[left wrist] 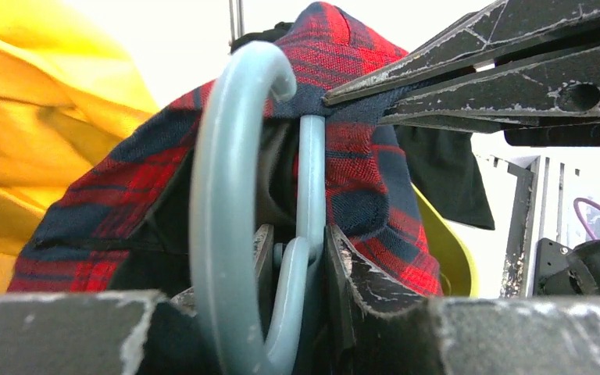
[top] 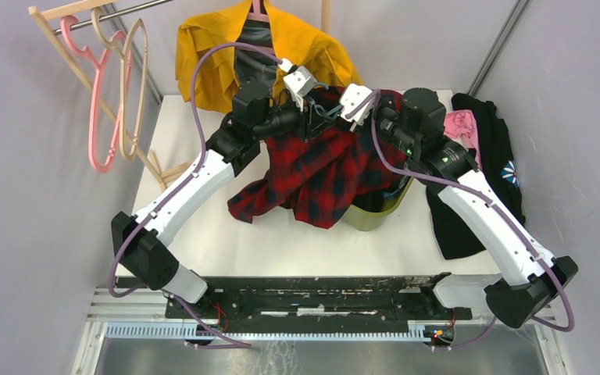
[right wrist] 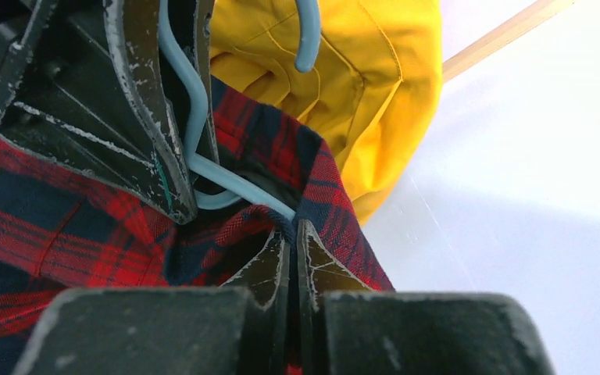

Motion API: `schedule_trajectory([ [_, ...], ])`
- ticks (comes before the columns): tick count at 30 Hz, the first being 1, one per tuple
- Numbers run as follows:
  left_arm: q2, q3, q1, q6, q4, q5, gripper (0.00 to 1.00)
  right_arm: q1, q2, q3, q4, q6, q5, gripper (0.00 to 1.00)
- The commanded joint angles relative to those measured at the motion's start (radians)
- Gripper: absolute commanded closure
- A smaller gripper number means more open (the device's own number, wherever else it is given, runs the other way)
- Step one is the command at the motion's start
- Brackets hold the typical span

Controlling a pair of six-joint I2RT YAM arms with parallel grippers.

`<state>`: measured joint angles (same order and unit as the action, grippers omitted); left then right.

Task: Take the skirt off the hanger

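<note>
While the hanger [left wrist: 226,203] is held between the jaws of the left gripper [left wrist: 300,244], the skirt [right wrist: 62,226] is pinched in the closed right gripper [right wrist: 292,234], not yet pulled off.

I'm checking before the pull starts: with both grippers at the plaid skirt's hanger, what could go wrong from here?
1. The right gripper pinches only the skirt edge at its tips, so the fabric may slip free.
2. That pinch sits right against the hanger arm, so pulling may drag the hanger out of the left gripper.
</note>
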<state>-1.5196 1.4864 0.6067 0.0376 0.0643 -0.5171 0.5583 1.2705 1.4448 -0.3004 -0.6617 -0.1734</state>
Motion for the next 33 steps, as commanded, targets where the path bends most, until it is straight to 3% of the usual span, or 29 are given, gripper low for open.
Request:
schedule_trajectory([
  [1,0.013,0.021,0.027,0.054,-0.042,-0.066,0.97,0.010,-0.014,0.056,0.232,-0.010,0.014,0.99],
  [5,0.031,0.017,0.027,0.019,-0.002,-0.028,0.97,0.009,0.029,0.120,0.314,0.101,0.103,0.92],
  [9,0.044,0.038,0.027,-0.008,0.036,0.016,0.97,0.009,0.066,0.210,0.334,0.145,0.174,0.99],
  [15,0.099,0.088,0.026,-0.086,0.153,0.098,0.97,0.009,0.123,0.228,0.387,0.061,0.275,0.99],
  [20,0.162,0.019,0.026,-0.144,0.214,0.191,0.97,-0.015,0.185,0.263,0.425,-0.007,0.369,0.99],
  [28,0.242,-0.017,0.022,-0.208,0.350,0.292,0.97,-0.102,0.249,0.282,0.456,0.009,0.368,0.99],
  [33,0.303,-0.143,0.013,-0.224,0.382,0.338,0.97,-0.139,0.288,0.319,0.475,0.023,0.370,0.99],
])
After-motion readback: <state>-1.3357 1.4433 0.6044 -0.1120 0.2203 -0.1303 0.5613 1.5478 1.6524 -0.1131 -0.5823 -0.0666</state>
